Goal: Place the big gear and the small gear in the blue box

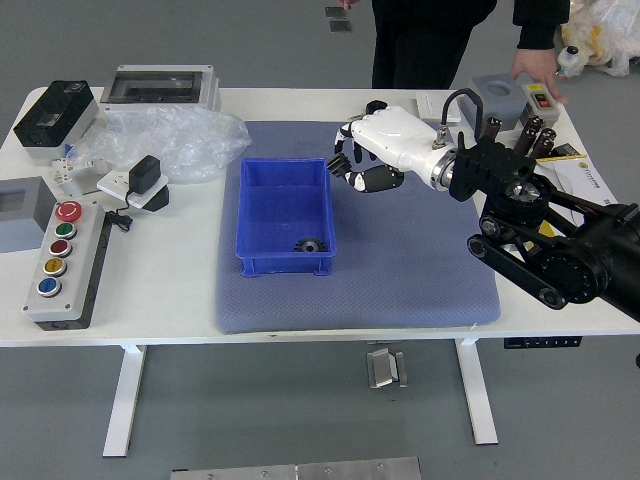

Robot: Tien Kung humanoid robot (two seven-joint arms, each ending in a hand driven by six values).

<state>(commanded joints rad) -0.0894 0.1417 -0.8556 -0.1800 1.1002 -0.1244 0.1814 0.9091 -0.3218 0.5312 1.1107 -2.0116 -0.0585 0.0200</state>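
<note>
My right hand (352, 160) is above the mat, just right of the blue box's upper right corner. Its white fingers are closed on a dark toothed gear (340, 165), partly covered by them; I cannot tell its size for certain. The blue box (285, 262) stands open on the blue-grey mat. Inside it, near the lower right corner, lies another black gear (311, 245).
A person at the far side rests one hand (537, 68) by a grey device (541, 104) at the back right. A black round object (377, 109) sits behind my right hand. Plastic wrap (170, 145) and a button panel (70, 262) occupy the left.
</note>
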